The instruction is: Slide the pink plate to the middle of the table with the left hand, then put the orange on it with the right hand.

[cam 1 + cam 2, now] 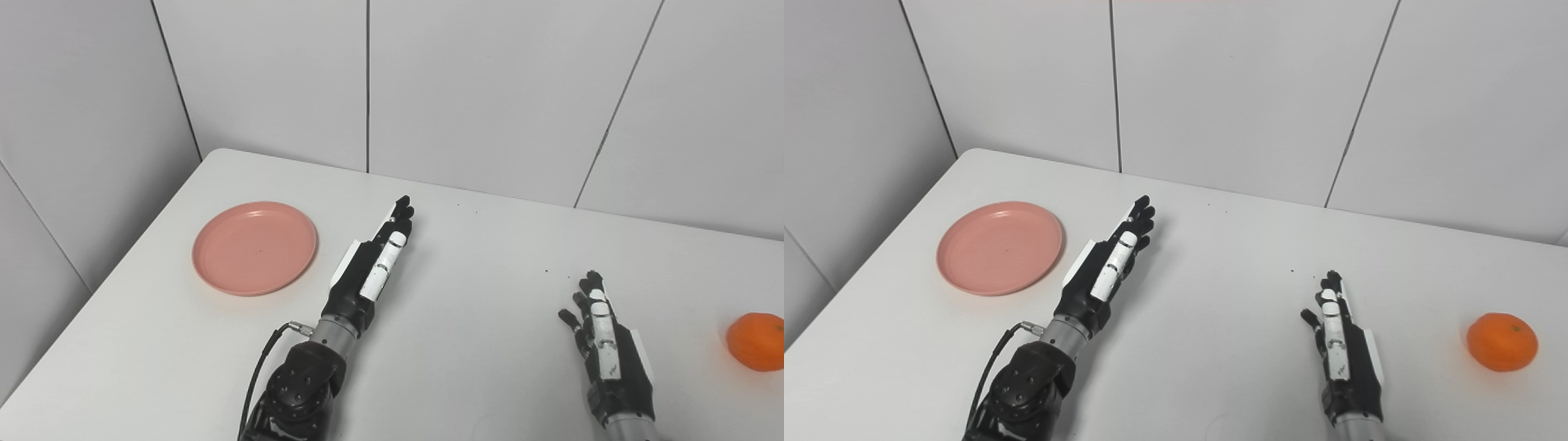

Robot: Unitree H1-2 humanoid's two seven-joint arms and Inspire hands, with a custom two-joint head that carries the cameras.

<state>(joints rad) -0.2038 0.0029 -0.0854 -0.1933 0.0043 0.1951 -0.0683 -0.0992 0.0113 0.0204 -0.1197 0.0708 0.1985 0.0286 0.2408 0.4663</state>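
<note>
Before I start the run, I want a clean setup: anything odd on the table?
Nothing serious. A few dark specks dot the table near its middle; the pink plate lies flat and the orange looks whole.

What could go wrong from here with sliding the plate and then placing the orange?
1. The pink plate sits near the table's left edge; a sideways nudge from the open left robot hand might push it off instead of toward the middle.
2. The orange is round and lies loose, to the right of the open right robot hand; a glancing touch could roll it away.
</note>
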